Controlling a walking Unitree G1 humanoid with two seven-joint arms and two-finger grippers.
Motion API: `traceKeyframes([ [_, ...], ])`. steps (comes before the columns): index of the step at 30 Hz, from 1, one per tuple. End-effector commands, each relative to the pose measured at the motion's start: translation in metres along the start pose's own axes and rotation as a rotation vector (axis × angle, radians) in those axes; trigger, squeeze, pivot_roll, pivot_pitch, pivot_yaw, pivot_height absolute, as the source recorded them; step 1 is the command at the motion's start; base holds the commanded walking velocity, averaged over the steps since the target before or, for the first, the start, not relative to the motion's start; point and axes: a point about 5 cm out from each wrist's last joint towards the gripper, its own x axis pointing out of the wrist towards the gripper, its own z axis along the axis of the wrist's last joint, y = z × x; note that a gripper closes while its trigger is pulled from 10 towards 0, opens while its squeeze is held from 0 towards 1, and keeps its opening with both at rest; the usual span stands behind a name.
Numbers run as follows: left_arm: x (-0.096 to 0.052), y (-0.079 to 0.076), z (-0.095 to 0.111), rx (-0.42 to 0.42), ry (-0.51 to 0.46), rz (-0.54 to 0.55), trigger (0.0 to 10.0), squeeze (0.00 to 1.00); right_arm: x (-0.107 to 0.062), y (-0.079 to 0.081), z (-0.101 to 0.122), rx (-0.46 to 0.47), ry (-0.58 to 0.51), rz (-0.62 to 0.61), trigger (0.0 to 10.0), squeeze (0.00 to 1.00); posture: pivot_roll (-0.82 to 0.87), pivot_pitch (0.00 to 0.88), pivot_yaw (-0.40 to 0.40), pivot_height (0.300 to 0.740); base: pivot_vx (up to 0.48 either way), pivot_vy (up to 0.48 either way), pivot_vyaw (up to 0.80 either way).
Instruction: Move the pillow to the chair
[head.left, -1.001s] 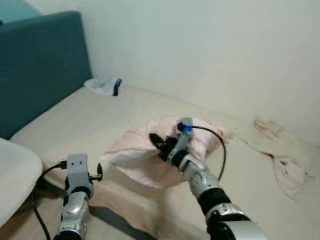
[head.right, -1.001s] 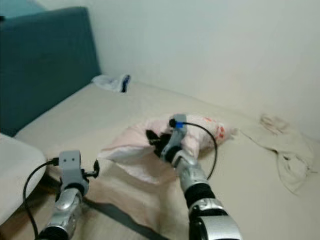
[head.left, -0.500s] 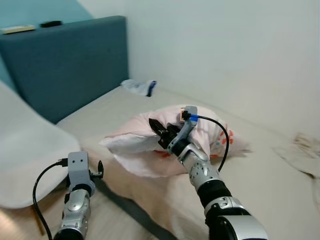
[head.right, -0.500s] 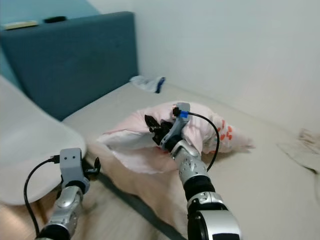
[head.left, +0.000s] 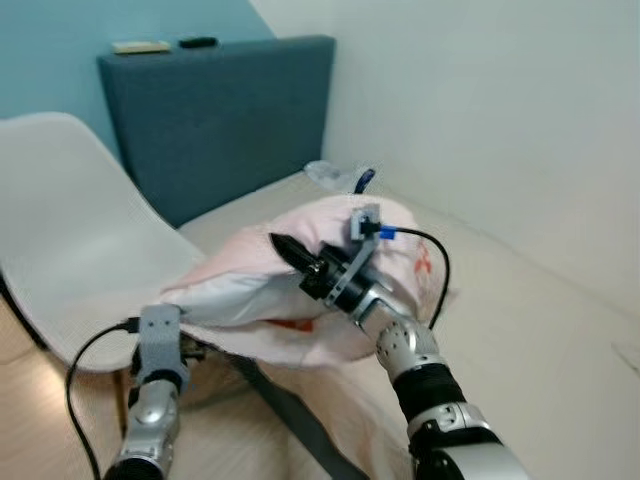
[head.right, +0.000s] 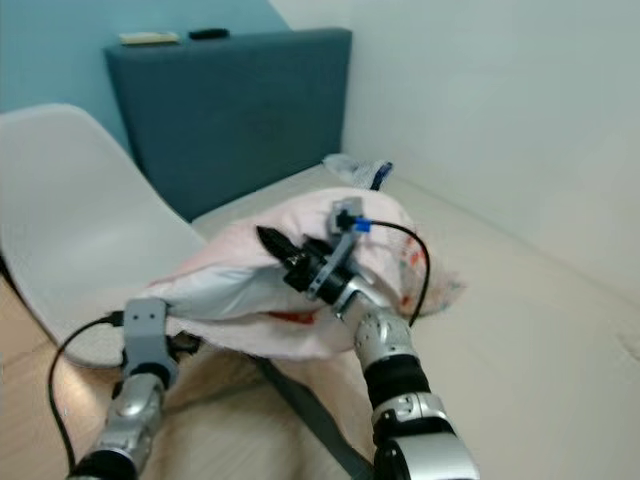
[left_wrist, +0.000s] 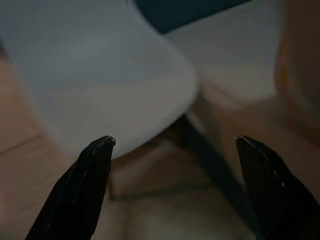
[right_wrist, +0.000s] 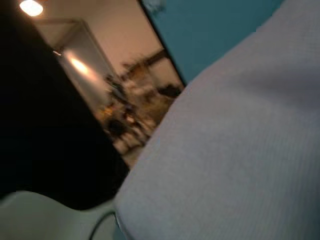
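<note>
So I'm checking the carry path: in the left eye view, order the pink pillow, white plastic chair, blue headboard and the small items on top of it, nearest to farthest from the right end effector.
1. Pink pillow, clamped in the right end effector.
2. White plastic chair, to its left.
3. Blue headboard, behind.
4. Small items on the headboard top, farthest.

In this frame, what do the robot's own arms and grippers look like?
Both arms are jointed silver metal with black bands. The right gripper has long black pointed fingers and a grey block with a blue plug and looping black cable. The left gripper shows two black fingers; its wrist carries a grey block and black cable.
</note>
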Motion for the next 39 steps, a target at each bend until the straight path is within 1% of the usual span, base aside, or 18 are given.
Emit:
traceKeyframes([
  [1, -0.004, 0.002, -0.009, 0.035, 0.043, -0.006, 10.0, 0.0, 0.018, 0.021, 0.007, 0.036, -0.096, 0.131, 10.0, 0.0, 0.18, 0.0, -0.097, 0.74, 0.0, 0.0, 0.79],
  [4, -0.004, 0.002, -0.01, 0.04, 0.044, -0.007, 10.0, 0.0, 0.018, 0.021, 0.007, 0.041, -0.101, 0.13, 10.0, 0.0, 0.18, 0.0, -0.097, 0.74, 0.0, 0.0, 0.79],
  [7, -0.005, -0.001, -0.011, 0.049, 0.049, -0.019, 10.0, 0.0, 0.018, 0.026, 0.004, 0.063, -0.095, 0.156, 10.0, 0.0, 0.17, 0.0, -0.097, 0.74, 0.0, 0.0, 0.79],
  [11, -0.005, -0.002, -0.011, 0.051, 0.05, -0.023, 10.0, 0.0, 0.018, 0.028, 0.003, 0.07, -0.09, 0.165, 10.0, 0.0, 0.17, 0.0, -0.099, 0.74, 0.0, 0.0, 0.79],
  [12, -0.005, -0.006, -0.012, 0.044, 0.054, -0.029, 10.0, 0.0, 0.018, 0.029, -0.001, 0.084, -0.08, 0.167, 10.0, 0.0, 0.16, 0.0, -0.111, 0.74, 0.0, 0.0, 0.79],
  [14, -0.006, -0.009, -0.012, 0.038, 0.057, -0.033, 10.0, 0.0, 0.018, 0.03, -0.003, 0.093, -0.072, 0.168, 10.0, 0.0, 0.15, 0.0, -0.105, 0.74, 0.0, 0.0, 0.79],
  [15, -0.007, -0.013, -0.014, 0.035, 0.065, -0.044, 10.0, 0.0, 0.018, 0.031, -0.005, 0.108, -0.072, 0.161, 10.0, 0.0, 0.14, 0.0, -0.1, 0.74, 0.0, 0.0, 0.79],
  [21, -0.008, -0.014, -0.016, 0.042, 0.07, -0.054, 10.0, 0.0, 0.017, 0.032, -0.007, 0.119, -0.08, 0.15, 10.0, 0.0, 0.14, 0.0, -0.088, 0.74, 0.0, 0.0, 0.79],
  [24, -0.005, -0.011, -0.013, 0.049, 0.064, -0.053, 10.0, 0.0, 0.016, 0.031, -0.01, 0.125, -0.079, 0.135, 10.0, 0.0, 0.14, 0.0, -0.083, 0.74, 0.0, 0.0, 0.79],
  [29, -0.005, -0.01, -0.011, 0.054, 0.059, -0.053, 10.0, 0.0, 0.013, 0.025, -0.012, 0.121, -0.074, 0.08, 10.0, 0.0, 0.14, 0.0, -0.08, 0.74, 0.0, 0.0, 0.79],
  [30, -0.006, -0.009, -0.013, 0.059, 0.062, -0.059, 10.0, 0.0, 0.009, 0.018, -0.016, 0.109, -0.061, 0.02, 10.0, 0.0, 0.15, 0.0, -0.076, 0.74, 0.0, 0.0, 0.79],
  [31, -0.006, -0.009, -0.013, 0.059, 0.062, -0.059, 10.0, 0.0, 0.009, 0.018, -0.016, 0.109, -0.061, 0.02, 10.0, 0.0, 0.15, 0.0, -0.076, 0.74, 0.0, 0.0, 0.79],
  [32, -0.008, -0.009, -0.016, 0.063, 0.067, -0.069, 10.0, 0.0, 0.004, 0.011, -0.021, 0.097, -0.036, -0.039, 10.0, 0.0, 0.15, 0.0, -0.078, 0.74, 0.0, 0.0, 0.79],
  [35, -0.009, -0.011, -0.017, 0.063, 0.071, -0.079, 10.0, 0.0, -0.003, 0.001, -0.025, 0.083, 0.001, -0.108, 10.0, 0.0, 0.15, 0.0, -0.078, 0.74, 0.0, 0.0, 0.79],
  [39, -0.01, -0.013, -0.018, 0.062, 0.074, -0.084, 10.0, 0.0, -0.008, -0.003, -0.027, 0.065, 0.019, -0.136, 10.0, 0.0, 0.16, 0.0, -0.082, 0.74, 0.0, 0.0, 0.79],
])
